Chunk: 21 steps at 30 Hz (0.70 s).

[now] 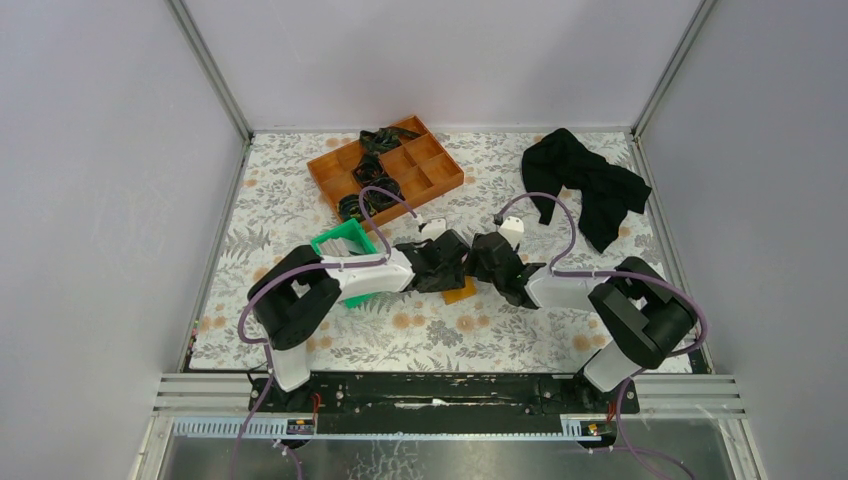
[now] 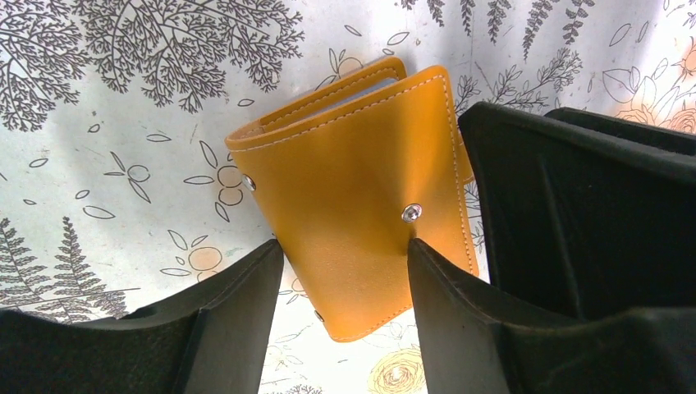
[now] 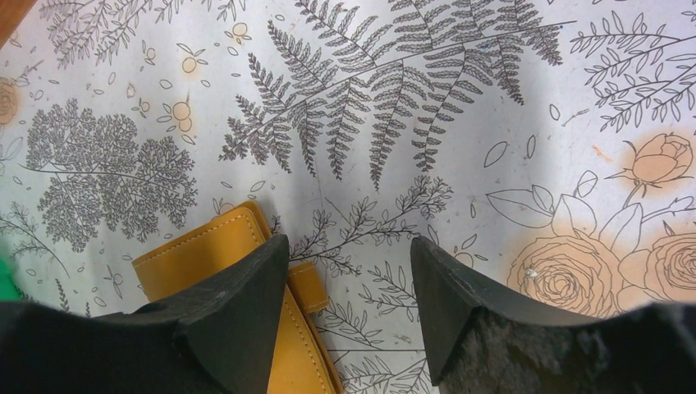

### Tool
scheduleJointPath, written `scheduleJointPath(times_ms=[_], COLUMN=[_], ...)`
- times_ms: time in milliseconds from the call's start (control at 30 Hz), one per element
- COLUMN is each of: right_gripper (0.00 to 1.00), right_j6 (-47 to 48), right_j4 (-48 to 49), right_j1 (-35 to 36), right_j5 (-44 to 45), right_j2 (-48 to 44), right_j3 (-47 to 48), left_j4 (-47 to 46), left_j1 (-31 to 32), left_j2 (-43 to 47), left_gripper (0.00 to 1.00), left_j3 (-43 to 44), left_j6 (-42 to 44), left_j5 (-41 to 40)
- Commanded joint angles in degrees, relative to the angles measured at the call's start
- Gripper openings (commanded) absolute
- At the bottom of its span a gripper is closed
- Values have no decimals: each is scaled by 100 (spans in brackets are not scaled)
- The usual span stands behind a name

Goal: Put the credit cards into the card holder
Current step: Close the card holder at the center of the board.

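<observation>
Seen from above, the desk (image 1: 300,215) wears a pale cloth printed with ferns and roses. Toward its far edge, left of middle, sits one hard orange tray (image 1: 440,178), split into several square compartments. A dark tangle of cords (image 1: 375,145) fills some of those on its left and far sides. One green plastic bin (image 1: 345,245), open-topped, stands nearer the left edge, half under the left arm, and I cannot make out its contents. One black cloth (image 1: 590,185) lies crumpled by the far right corner. The two arms meet over the middle of the desk, left fingers (image 1: 448,262) and right fingers (image 1: 490,258) almost nose to nose. A sliver of the card holder (image 1: 461,292) shows beneath them.

Through the left wrist camera, the card holder (image 2: 345,180) lies folded on the cloth. It is smooth orange-tan leather with pale stitching along its edges and three small silver studs (image 2: 410,213). The left fingers (image 2: 234,316), matte black wedges, stand spread: one at the holder's edge, one over its face, clamping nothing. Whether the tips touch it I cannot tell.

Through the right wrist camera, the right fingers (image 3: 238,320) gape wide with printed cloth and the card holder's edge and strap tab showing between them. The card holder (image 3: 197,258) lies partly hidden behind one of them, its strap tab (image 3: 308,287) poking out.
</observation>
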State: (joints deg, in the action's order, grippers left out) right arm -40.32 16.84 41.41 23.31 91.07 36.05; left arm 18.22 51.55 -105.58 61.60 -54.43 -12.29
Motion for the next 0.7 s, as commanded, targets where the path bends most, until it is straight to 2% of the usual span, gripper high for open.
scheduleJointPath(times_ms=[0, 167, 667], right_gripper=[64, 64, 62], right_j6=[169, 160, 287], right_j4=[-919, -1183, -1082], right_j1=[-54, -54, -11], right_j5=[-411, -375, -651], right_j2=[-52, -99, -8], right_j3=[7, -89, -423], left_j4=[1099, 1070, 938], left_j1=[-99, -125, -189], left_j2=[-768, -754, -745], left_gripper=[64, 63, 62], left_j3=[-666, -733, -956], left_j6=[109, 113, 110], left_j5=[192, 240, 359])
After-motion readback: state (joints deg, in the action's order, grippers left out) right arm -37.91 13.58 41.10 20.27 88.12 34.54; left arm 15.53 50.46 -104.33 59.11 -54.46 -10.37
